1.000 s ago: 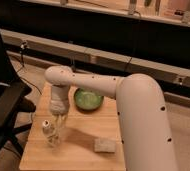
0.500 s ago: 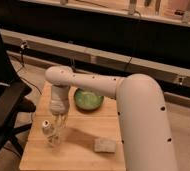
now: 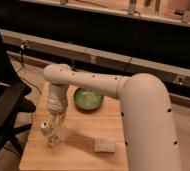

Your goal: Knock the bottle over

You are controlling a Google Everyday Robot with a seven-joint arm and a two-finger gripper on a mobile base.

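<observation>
The small clear plastic bottle (image 3: 50, 134) with a whitish cap stands upright near the left side of the wooden table (image 3: 78, 155). My gripper (image 3: 56, 122) hangs from the white arm, which reaches in from the right, and sits right beside and just above the bottle, at its upper right. The gripper overlaps the bottle in the camera view; I cannot tell if it touches it.
A green bowl (image 3: 88, 98) sits at the table's back middle. A pale sponge-like block (image 3: 105, 145) lies at the front right. A black office chair (image 3: 3, 107) stands to the left of the table. A dark counter wall runs behind.
</observation>
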